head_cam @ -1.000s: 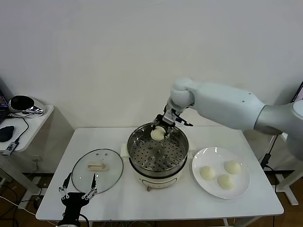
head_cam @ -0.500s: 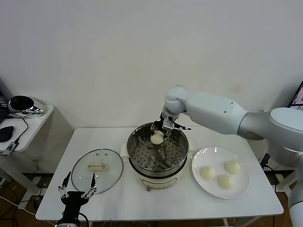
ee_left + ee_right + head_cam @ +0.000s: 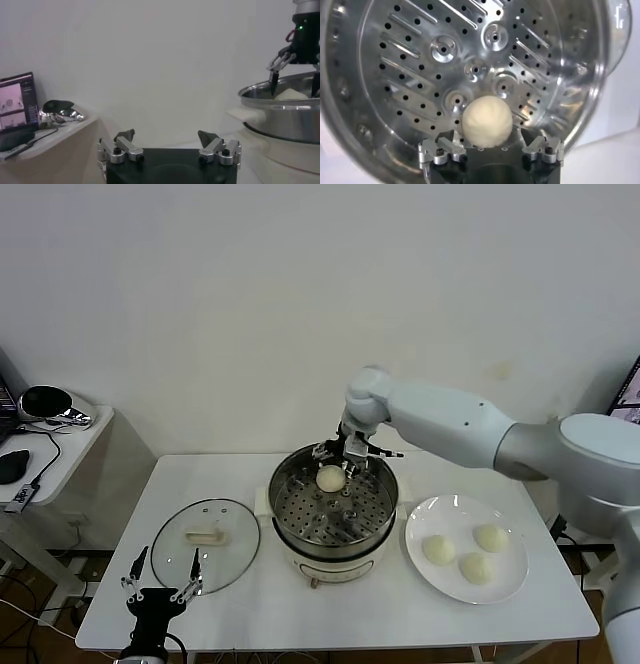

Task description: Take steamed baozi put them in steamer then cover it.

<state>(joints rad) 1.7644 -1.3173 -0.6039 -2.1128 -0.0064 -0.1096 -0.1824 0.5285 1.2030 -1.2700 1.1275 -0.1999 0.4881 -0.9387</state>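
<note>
One steamed baozi (image 3: 331, 477) lies on the perforated tray at the back of the steamer (image 3: 330, 552). My right gripper (image 3: 340, 456) hangs just above it, open, a finger on each side of the bun and clear of it. The right wrist view shows that baozi (image 3: 486, 121) resting on the tray (image 3: 420, 65) between the spread jaws of the right gripper (image 3: 490, 137). Three more baozi (image 3: 476, 566) sit on the white plate (image 3: 510, 569). The glass cover (image 3: 180, 559) lies flat to the left of the steamer. My left gripper (image 3: 163, 576) waits open at the table's front edge, near the cover.
The white table's front edge (image 3: 330, 646) runs close below the steamer and plate. A side table (image 3: 60, 444) with a dark helmet-like object and a mouse stands at the far left. In the left wrist view the steamer (image 3: 285, 107) rises to one side.
My right gripper came down with the baozi into the back of the steamer and opened. The baozi now rests on the tray. The left arm has not moved.
</note>
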